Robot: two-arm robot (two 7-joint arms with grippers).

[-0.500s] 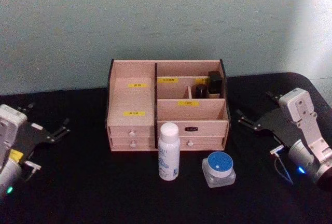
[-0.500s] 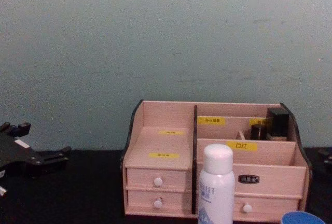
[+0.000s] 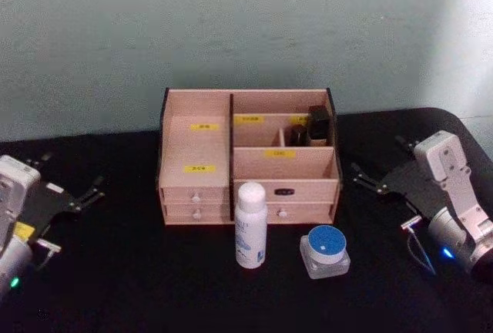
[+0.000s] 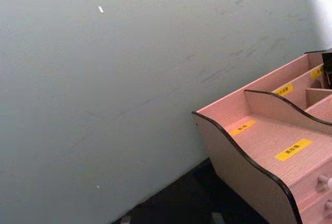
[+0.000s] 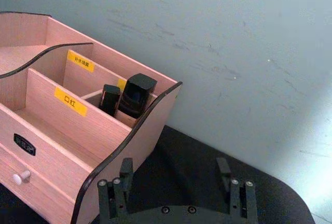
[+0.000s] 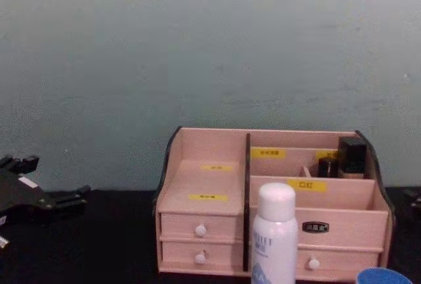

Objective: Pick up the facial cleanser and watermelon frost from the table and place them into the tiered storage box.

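Observation:
A white bottle [image 3: 250, 225] with a rounded cap stands upright in front of the tiered storage box [image 3: 196, 142]; its top also shows in the chest view [image 6: 275, 231]. To its right sits a small clear jar with a blue lid [image 3: 325, 250]. I cannot tell which of the two is the facial cleanser and which the watermelon frost. My left gripper [image 3: 65, 179] rests open far left of the box, also in the chest view [image 6: 47, 180]. Far to the right, my right gripper [image 3: 383, 162] is open and empty, its fingers [image 5: 125, 168] pointing toward the box's right end.
The box's back right compartment holds two small dark items [image 3: 312, 126], seen close in the right wrist view [image 5: 127, 95]. Its drawers with white knobs [image 6: 200, 230] are closed. A pale wall stands right behind the box. The black table [image 3: 139, 279] has bare room on both sides.

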